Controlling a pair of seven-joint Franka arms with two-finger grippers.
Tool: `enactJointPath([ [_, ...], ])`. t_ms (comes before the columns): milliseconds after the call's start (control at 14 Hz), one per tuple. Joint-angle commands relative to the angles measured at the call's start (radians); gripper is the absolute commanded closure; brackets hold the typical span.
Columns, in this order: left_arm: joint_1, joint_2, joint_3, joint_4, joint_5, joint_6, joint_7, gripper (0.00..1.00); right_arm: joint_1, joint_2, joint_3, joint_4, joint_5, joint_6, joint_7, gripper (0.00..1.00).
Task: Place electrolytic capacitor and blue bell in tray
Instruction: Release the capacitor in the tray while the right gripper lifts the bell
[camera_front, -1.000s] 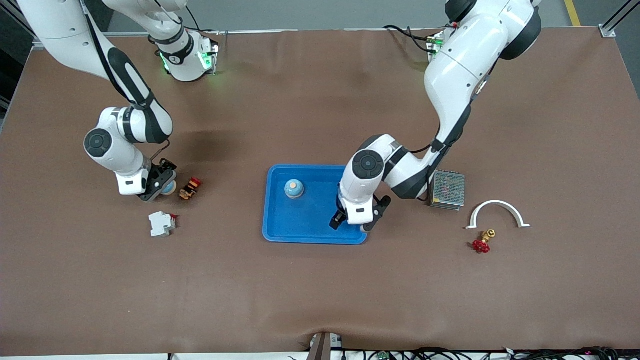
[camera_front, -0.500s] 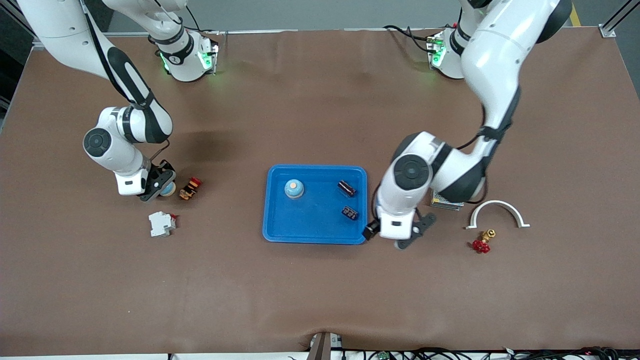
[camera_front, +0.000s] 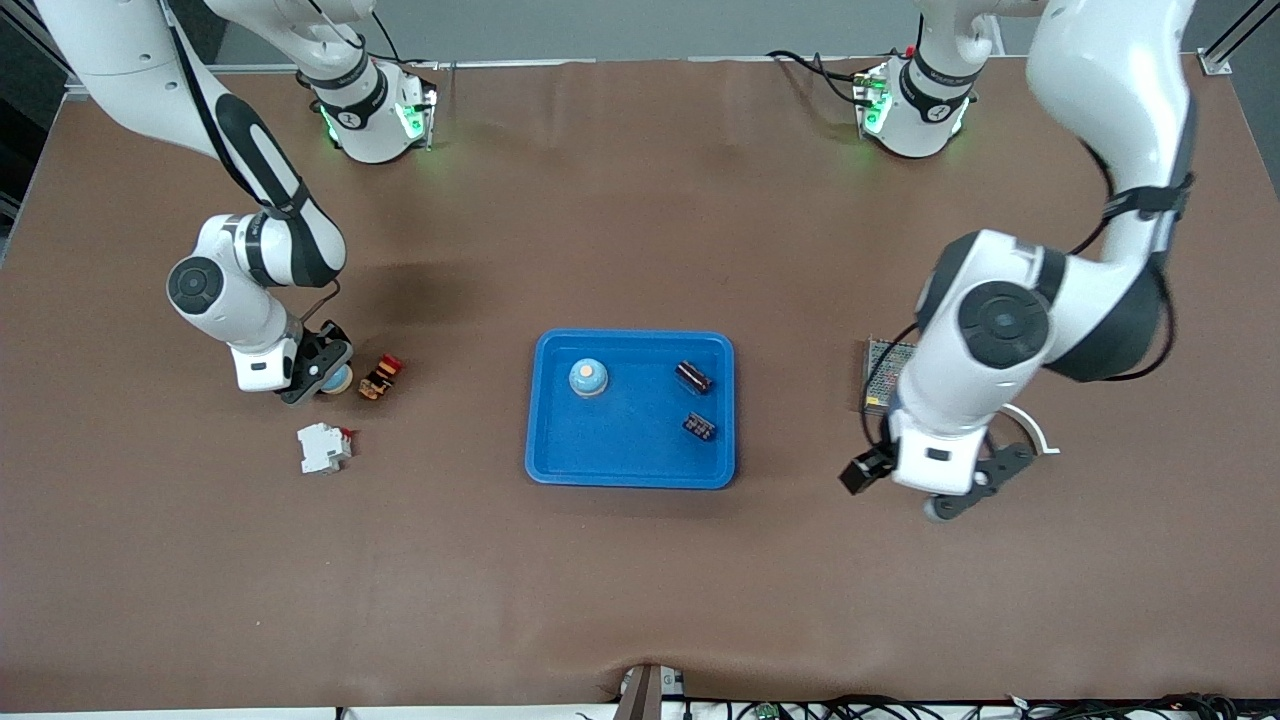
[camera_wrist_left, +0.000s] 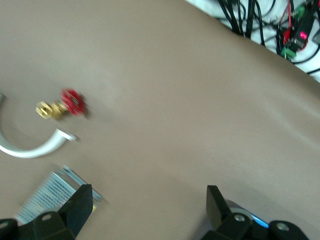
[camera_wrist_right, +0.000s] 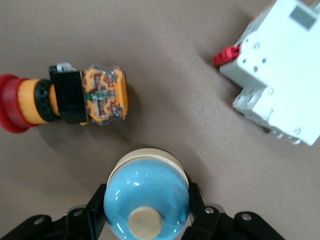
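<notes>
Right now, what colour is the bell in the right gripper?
Light blue bell with a beige button; right wrist view shows it best.

Brown table (camera_front: 600, 600): tray (camera_front: 560, 460), breaker (camera_front: 322, 447), mesh box (camera_front: 880, 375).

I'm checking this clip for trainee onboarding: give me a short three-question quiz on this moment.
1. True or false: the right gripper has its fingers closed on a blue bell.
2. How many dark capacitors lie in the blue tray?
3. The open left gripper hangs over: A) the tray B) bare table by the white bracket C) the white breaker

Key: 1 true; 2 two; 3 B.
</notes>
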Motion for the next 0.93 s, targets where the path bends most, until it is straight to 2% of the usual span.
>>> enactJointPath([
  [0,0.077,-0.078,-0.007,-0.029,0.013,-0.039,0.127,0.00,-0.009,-0.050,0.020,0.110,0.045,-0.221,0.001,0.53],
  [214,0.149,-0.130,-0.010,-0.028,0.004,-0.115,0.236,0.00,0.019,-0.047,0.018,0.351,0.073,-0.563,0.036,0.53],
  [429,0.224,-0.159,-0.015,-0.028,0.001,-0.137,0.348,0.00,0.105,-0.047,0.017,0.543,0.071,-0.778,0.259,0.53],
  [571,0.244,-0.185,-0.013,-0.028,0.002,-0.149,0.406,0.00,0.177,-0.046,0.017,0.623,0.071,-0.842,0.399,0.53],
  [857,0.252,-0.227,-0.016,-0.028,-0.001,-0.181,0.449,0.00,0.330,-0.021,0.017,0.716,0.073,-0.828,0.704,0.53],
])
